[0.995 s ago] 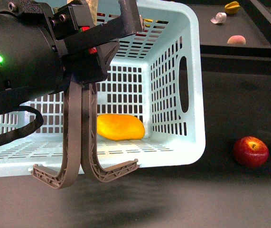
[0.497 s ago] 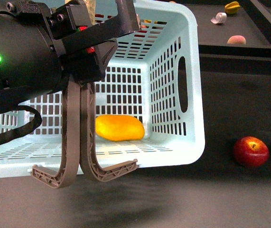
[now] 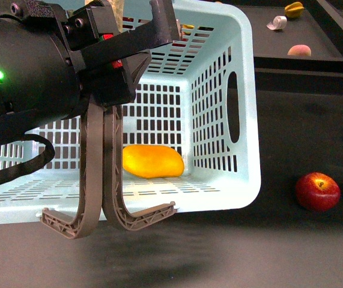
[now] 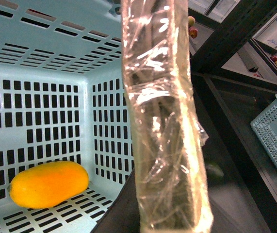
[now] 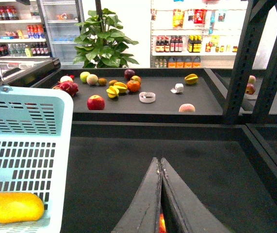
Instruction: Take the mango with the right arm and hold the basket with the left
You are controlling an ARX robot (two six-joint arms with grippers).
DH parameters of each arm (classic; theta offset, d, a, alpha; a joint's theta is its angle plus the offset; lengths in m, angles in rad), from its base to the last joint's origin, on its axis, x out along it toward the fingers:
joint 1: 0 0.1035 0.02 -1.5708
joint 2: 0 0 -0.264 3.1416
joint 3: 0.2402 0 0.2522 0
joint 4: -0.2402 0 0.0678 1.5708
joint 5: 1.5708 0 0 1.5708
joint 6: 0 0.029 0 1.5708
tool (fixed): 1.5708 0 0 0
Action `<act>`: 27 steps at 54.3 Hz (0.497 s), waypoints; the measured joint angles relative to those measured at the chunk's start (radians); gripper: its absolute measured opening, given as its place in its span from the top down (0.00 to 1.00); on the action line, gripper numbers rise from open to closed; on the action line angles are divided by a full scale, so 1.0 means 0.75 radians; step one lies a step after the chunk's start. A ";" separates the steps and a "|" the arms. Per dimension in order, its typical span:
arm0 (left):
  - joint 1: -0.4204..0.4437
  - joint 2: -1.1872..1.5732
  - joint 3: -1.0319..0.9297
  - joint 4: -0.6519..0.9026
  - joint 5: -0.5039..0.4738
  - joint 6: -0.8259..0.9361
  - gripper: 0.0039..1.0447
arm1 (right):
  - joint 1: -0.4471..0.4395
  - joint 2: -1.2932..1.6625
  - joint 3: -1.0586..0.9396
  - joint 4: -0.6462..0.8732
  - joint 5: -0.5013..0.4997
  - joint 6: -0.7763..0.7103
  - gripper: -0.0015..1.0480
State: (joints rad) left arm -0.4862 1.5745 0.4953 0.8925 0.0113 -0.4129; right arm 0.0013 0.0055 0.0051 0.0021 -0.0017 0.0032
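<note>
The yellow-orange mango [image 3: 153, 161] lies on the floor of the light blue basket [image 3: 243, 120], near its right wall. My left gripper [image 3: 108, 221] hangs from the bulky black arm in front of the basket's near wall. It is shut, with its brown fingers closed on the basket's wall. In the left wrist view the film-wrapped fingers [image 4: 165, 121] hold the basket [image 4: 41, 58], with the mango [image 4: 48, 183] inside. My right gripper [image 5: 158, 161] is shut and empty over the dark table. The basket [image 5: 26, 126] and mango [image 5: 13, 207] lie off to its side.
A red apple [image 3: 318, 191] sits on the dark table right of the basket. A raised shelf [image 5: 153, 109] behind holds several fruits, among them a red apple [image 5: 95, 102] and star fruits [image 5: 114, 90]. Black frame posts [image 5: 237, 63] stand at the right.
Almost nothing: the left arm and the basket wobble by a few pixels and end where they were. The mango and the apple stay put.
</note>
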 joint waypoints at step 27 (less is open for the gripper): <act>0.042 0.125 0.106 0.107 -0.160 0.227 0.92 | 0.000 -0.002 0.000 -0.001 0.001 -0.003 0.30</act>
State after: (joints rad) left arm -0.4549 1.6684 0.5747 0.9730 -0.1085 -0.2428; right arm 0.0013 0.0044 0.0051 0.0017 -0.0013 0.0013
